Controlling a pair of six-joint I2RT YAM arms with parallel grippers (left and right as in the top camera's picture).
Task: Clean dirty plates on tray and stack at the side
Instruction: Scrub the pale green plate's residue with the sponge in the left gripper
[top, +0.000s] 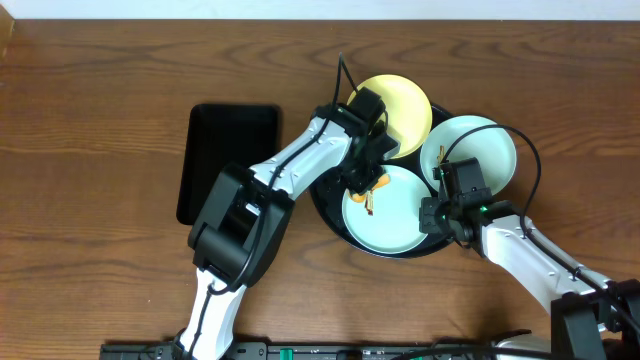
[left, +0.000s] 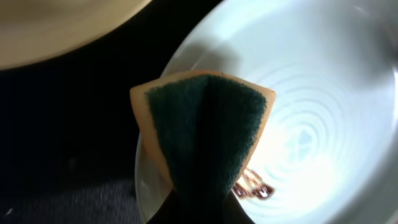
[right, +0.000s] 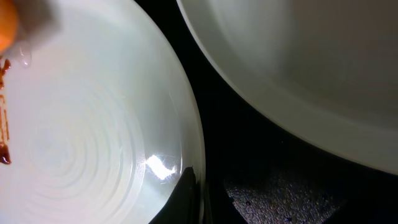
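L tool (top: 366, 184) w/ sponge (left: 205, 124), over smeared plate (top: 398, 218)

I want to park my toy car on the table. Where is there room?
The table is bare left of the small black tray, along its far edge, and at the far right past the round tray. The round tray is crowded: three plates fill it, with the left claw and right claw over them.

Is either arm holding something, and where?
Left fingers pinch the sponge by its lower end. Right fingers sit at the rim of a mint plate; hold unclear.
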